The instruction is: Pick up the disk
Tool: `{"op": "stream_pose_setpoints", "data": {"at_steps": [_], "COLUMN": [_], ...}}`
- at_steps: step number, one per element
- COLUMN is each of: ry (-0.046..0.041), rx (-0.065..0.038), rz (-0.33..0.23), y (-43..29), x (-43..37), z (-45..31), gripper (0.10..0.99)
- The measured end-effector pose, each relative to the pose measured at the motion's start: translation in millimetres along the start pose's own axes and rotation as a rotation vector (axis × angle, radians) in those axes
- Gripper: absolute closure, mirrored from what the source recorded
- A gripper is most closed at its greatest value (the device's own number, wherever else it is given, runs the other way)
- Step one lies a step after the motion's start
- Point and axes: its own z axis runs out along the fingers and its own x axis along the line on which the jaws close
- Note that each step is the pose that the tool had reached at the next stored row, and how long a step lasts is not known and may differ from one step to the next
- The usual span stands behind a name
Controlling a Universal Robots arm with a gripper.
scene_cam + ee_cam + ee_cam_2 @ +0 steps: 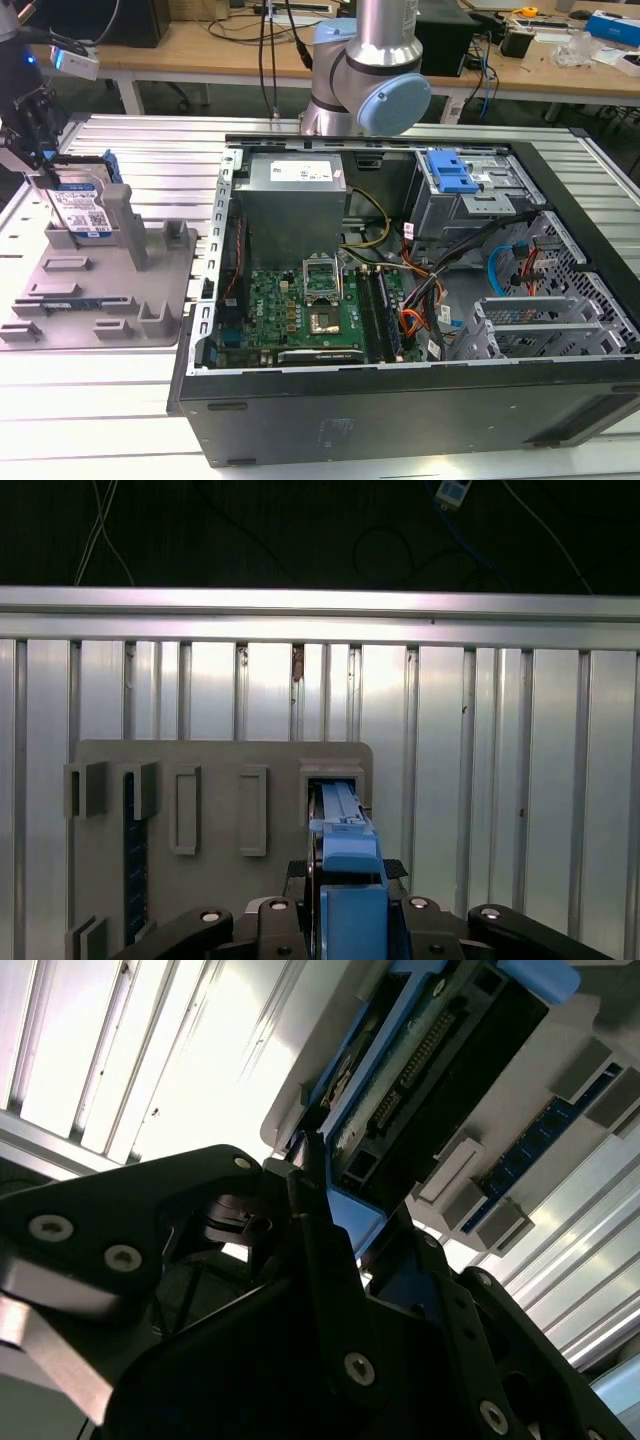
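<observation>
Open computer case [400, 380], motherboard [300, 310], grey fixture tray [100, 310], slatted table [100, 420]

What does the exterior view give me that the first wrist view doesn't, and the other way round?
Exterior view alone: the open computer case with its power-supply box, beside the grey fixture, and the disk's labelled face. First wrist view alone: an edge-on look along the disk's blue rail, and the ribbed table beyond. Both: the disk standing upright in the fixture, with the gripper at it.
</observation>
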Motion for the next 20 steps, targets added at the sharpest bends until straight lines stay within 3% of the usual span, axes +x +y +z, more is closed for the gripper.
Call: {"op": "stream_pose_setpoints", "data": {"at_steps": [4,12,15,17,20], "ry": [-0.0001,0.0,-0.0001,0.0,0.0], "rx": [0.0,0.0,0.0,0.0,0.0], "rz": [0.0,0.001,0.001,0.001,0.001], "y": [-0.1,0.0,0.0,0.0,0.0], "x": [0.0,0.5,0.7,1.2,1.6], "z": [-0.3,-11.9,-19.1,-30.7,-41.1], "gripper": [0.718,0.718,0.718,0.718,0.718]}}
